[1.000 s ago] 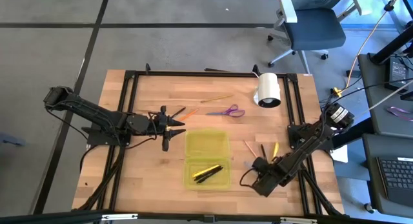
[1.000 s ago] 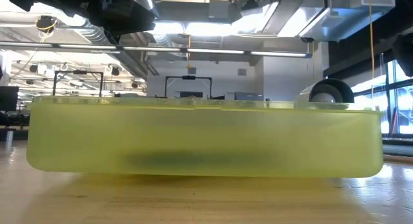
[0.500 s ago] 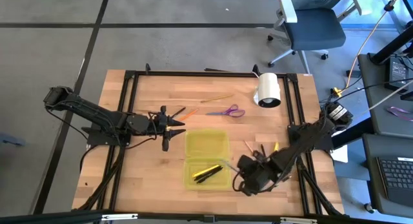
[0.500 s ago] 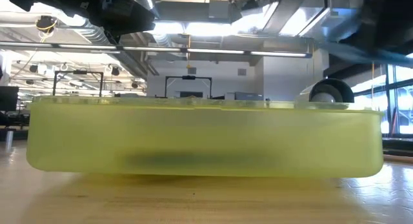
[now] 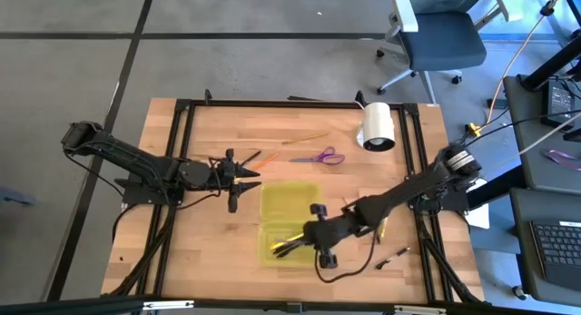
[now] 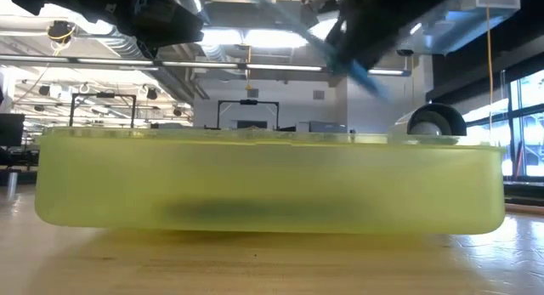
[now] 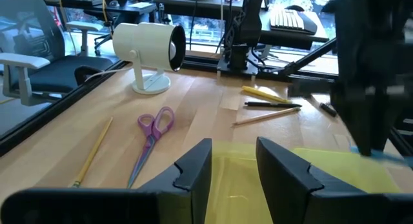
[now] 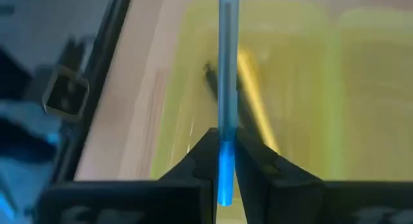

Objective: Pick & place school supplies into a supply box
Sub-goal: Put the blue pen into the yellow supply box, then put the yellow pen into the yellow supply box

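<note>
One blue pen [image 8: 224, 75] is pinched near its end by the right gripper [image 8: 225, 161], hanging over the near half of the box [image 5: 290, 202], where a few pens [image 5: 292, 243] lie. Light, stiff and slick, it could swivel in so short a hold; mid-shaft would be steadier. Left gripper [image 7: 232, 161] waits beside the box, fingers apart, empty.

Tabletop is a pale wooden butcher-block table [image 5: 209, 233] with visible grain and a soft satin sheen, ringed by a matt black metal frame [image 5: 182, 115]. The flat translucent yellow-green plastic supply box [image 5: 290, 206] looks smooth and slightly frosted, kinda cloudy from the low view. The slim blue translucent plastic pen [image 8: 226, 88] is glossy. The small purple-handled scissors [image 7: 151, 133] have shiny plastic grips and dull metal blades. The white cylindrical roll-shaped thing [image 7: 148, 46] is smooth matt plastic. Both dark arms look matt black.
</note>
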Available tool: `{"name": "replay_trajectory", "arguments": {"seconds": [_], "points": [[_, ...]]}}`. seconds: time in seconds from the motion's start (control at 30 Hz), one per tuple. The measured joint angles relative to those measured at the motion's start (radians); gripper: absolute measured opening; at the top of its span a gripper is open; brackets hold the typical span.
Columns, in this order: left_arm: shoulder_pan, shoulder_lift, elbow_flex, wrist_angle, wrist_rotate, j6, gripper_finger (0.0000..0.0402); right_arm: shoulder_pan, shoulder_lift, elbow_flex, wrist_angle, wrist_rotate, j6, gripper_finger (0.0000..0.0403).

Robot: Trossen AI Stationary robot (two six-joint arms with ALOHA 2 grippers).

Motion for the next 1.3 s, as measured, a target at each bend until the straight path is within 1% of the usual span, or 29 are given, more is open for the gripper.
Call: {"name": "replay_trajectory", "arguments": {"seconds": [0.07, 0.17, 0.37, 0.6, 0.7, 0.93, 1.03, 1.13, 1.3], "points": [[0.000, 0.000, 0.000, -0.003, 0.000, 0.000, 0.0113, 0.000, 0.033, -0.001, 0.001, -0.037, -0.022, 0.0043], [0.000, 0.000, 0.000, -0.016, 0.001, 0.000, 0.0112, 0.000, 0.071, -0.001, 0.008, -0.065, -0.053, 0.0043], [0.000, 0.000, 0.000, -0.029, 0.002, -0.003, 0.0115, -0.003, 0.122, -0.001, 0.007, -0.065, -0.093, 0.0043], [0.000, 0.000, 0.000, -0.028, 0.002, -0.003, 0.0113, -0.005, 0.166, -0.001, 0.005, -0.064, -0.180, 0.0043], [0.000, 0.000, 0.000, -0.028, 0.002, -0.003, 0.0112, -0.005, 0.168, -0.001, 0.007, -0.064, -0.181, 0.0043], [0.000, 0.000, 0.000, -0.028, 0.002, -0.003, 0.0116, -0.005, 0.168, -0.001, 0.014, -0.058, -0.083, 0.0044], [0.000, 0.000, 0.000, -0.028, 0.002, -0.003, 0.0115, -0.005, 0.168, -0.001, 0.013, -0.064, -0.133, 0.0053], [0.000, 0.000, 0.000, -0.028, 0.002, -0.003, 0.0112, -0.005, 0.168, -0.001, 0.013, -0.064, -0.176, 0.0071], [0.000, 0.000, 0.000, -0.028, 0.002, -0.003, 0.0113, -0.005, 0.168, -0.001, 0.013, -0.064, -0.178, 0.0096]]}}
